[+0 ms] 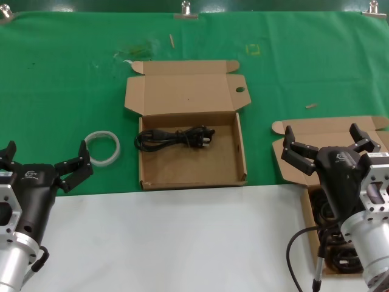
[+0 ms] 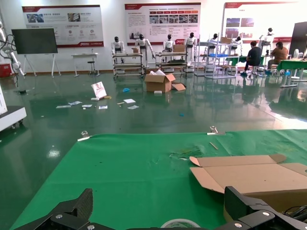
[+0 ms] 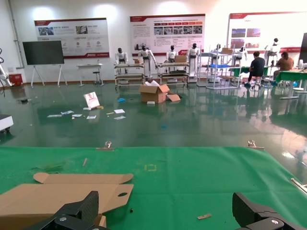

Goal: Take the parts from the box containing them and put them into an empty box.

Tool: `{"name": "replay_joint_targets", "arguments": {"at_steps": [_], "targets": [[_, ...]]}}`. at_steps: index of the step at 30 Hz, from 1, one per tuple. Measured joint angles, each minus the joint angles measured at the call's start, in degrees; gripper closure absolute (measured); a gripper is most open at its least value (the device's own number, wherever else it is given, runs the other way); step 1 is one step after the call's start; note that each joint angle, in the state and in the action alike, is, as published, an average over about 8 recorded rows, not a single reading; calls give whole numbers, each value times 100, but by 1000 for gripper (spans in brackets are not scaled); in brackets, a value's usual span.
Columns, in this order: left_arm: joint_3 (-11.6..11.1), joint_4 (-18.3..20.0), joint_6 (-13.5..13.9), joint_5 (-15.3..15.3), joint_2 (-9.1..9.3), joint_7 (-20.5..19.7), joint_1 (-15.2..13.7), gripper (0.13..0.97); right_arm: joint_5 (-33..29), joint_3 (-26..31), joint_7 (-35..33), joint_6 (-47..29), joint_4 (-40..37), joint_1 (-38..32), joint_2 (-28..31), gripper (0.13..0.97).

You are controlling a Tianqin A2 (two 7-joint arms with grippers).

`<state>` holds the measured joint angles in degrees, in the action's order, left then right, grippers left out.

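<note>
Right tool (image 1: 322, 141) spread wide, hanging over the source box (image 1: 316, 213) at the table's right edge, cables (image 1: 334, 252) inside. Left tool (image 1: 45, 164) also spread, low at left. One cable (image 1: 176, 137) lies in the middle box (image 1: 188, 176).

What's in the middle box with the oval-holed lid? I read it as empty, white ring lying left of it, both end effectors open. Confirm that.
Not empty. The head view shows one coiled black power cable lying in the middle box. The rest holds: the white ring lies to its left, and the left end effector and right end effector are both open.
</note>
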<state>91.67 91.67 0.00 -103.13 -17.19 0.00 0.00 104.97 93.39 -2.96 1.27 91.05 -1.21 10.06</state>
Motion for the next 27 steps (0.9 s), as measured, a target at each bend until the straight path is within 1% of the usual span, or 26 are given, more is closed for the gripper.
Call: {"name": "replay_joint_targets", "arguments": {"at_steps": [27], "targets": [[0, 0, 0, 0, 0, 0, 0, 132, 0, 0, 0, 0, 0, 0, 0, 129]]}}
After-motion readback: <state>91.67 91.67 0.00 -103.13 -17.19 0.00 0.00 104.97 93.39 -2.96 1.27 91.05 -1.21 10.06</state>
